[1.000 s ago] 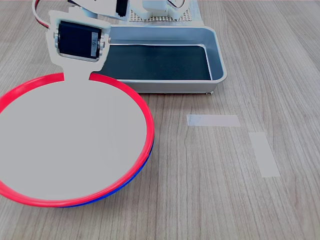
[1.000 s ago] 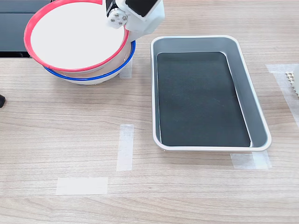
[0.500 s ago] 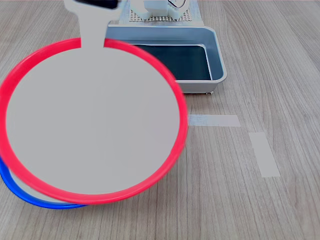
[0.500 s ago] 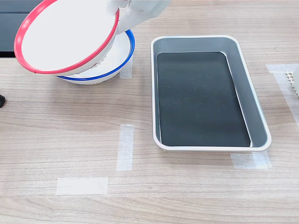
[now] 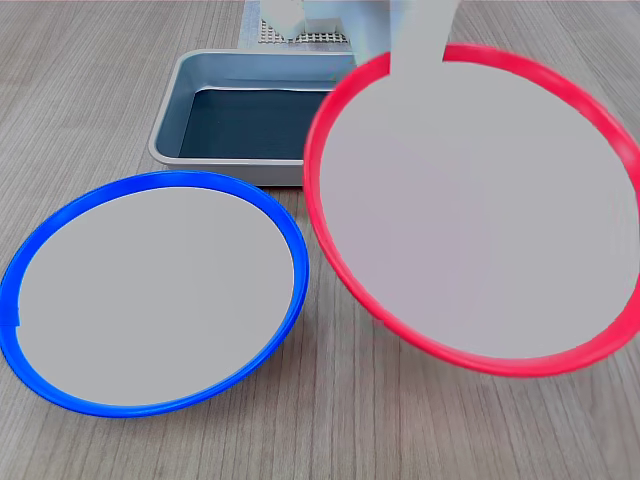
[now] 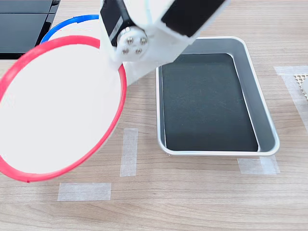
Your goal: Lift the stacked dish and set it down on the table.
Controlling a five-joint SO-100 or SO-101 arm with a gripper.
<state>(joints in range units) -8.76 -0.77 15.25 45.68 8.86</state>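
I saw the stacked dish (image 5: pixel 480 215), red-rimmed with a flat pale grey centre, hanging tilted in the air, clear of the table (image 6: pixel 192 192). In the second exterior view it (image 6: pixel 57 106) hung over the table's left part, above a tape strip.

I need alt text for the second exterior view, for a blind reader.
A white robot gripper holds a round red-rimmed plate tilted above the wood-grain table. A blue-rimmed plate lies behind it; a grey metal tray sits at the right.
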